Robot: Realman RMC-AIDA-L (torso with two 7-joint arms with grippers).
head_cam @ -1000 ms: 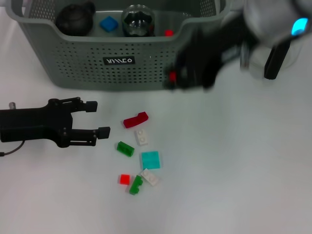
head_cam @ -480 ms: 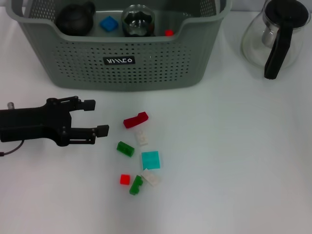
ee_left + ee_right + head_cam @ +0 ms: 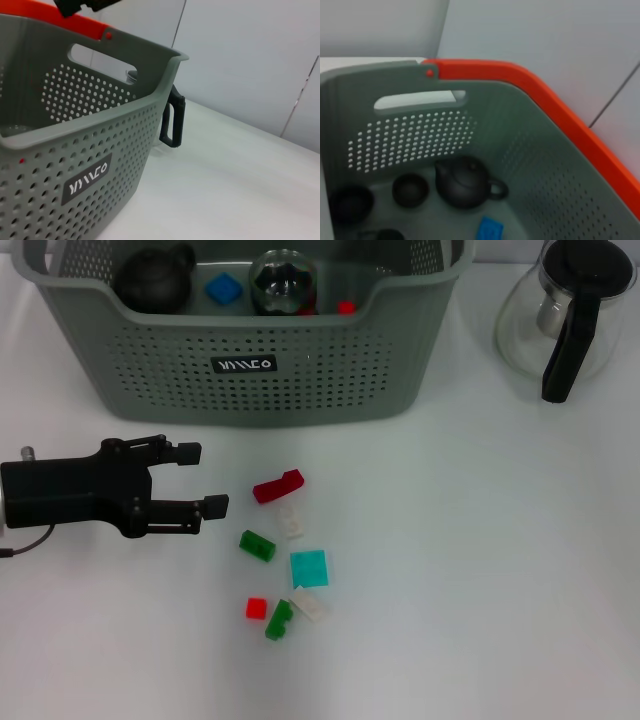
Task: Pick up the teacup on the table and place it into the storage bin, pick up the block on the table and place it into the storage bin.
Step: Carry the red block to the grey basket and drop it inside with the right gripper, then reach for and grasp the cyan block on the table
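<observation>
Head view: left gripper (image 3: 205, 480) is seen at left-centre of frame, low over the table (image 3: 480, 570), fingers apart, nothing held. Blocks are scattered at centre; the red block (image 3: 278, 485) lies nearest, just right of the tips. Bin (image 3: 260, 365) fills the upper left, w/ blue block (image 3: 224, 288) and dark teapot (image 3: 152, 278) inside. Right gripper isn't seen; its state can't be told. Step judged: block transfer into the bin. Next move calls for a reach to one block, closing, then a lift over the rim.

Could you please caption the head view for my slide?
Open left gripper hovers over the table beside scattered blocks, before the storage bin.
</observation>
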